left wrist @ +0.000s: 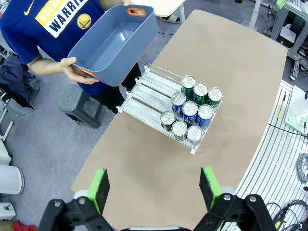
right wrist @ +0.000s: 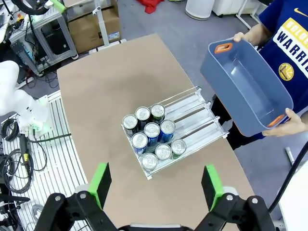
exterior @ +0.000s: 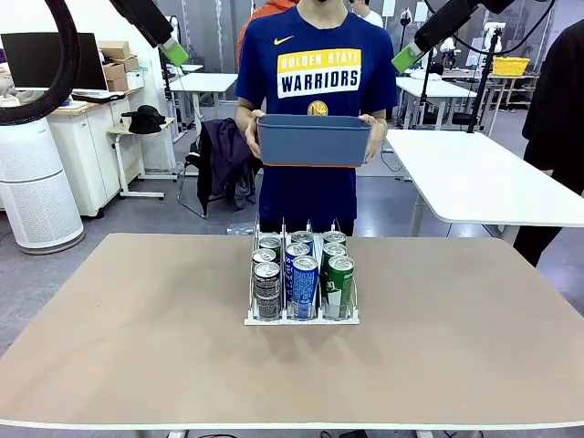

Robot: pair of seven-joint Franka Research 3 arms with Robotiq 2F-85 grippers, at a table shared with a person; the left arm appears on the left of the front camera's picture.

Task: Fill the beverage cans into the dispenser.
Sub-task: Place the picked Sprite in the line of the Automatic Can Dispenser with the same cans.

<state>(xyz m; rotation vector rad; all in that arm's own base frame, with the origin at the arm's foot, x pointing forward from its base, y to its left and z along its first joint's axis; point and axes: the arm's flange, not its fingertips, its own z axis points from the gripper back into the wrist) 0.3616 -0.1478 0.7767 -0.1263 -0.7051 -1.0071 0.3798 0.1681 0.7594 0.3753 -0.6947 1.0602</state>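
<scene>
Your left gripper [left wrist: 154, 188] is spread wide with nothing between the green pads [left wrist: 99, 186]; right gripper [right wrist: 156, 185] same, jaws far apart and empty; both hang high above the table [exterior: 137, 347], and in the front view the green-tipped ends sit up at the top corners, well clear of everything. From each wrist view the dispenser [left wrist: 144, 91] lies ahead of the fingers and well apart from them, roughly centred between the pads; nothing stands between fingers and rack, just bare tabletop. The beverage cans [left wrist: 190, 113] are nine, three per lane, packed touching at the robot-side end of the rack; the far part of all three lanes is bare rail. In the front view you see the dark cans [exterior: 266, 290] in the left lane, blue cans [exterior: 304, 285] in the middle, green cans [exterior: 339, 285] on the right; lettering on the cans is too small to read. Behind the rack a person [exterior: 315, 82] stands at the far table edge holding a blue-grey tub [exterior: 313, 139] in both hands, lifted off the table, inside empty, orange handle grips [right wrist: 223, 47]; shirt reads "GOLDEN STATE WARRIORS". Around: another white table [exterior: 474, 173] to the right, a white cylindrical unit [exterior: 35, 182] on the floor at left.
</scene>
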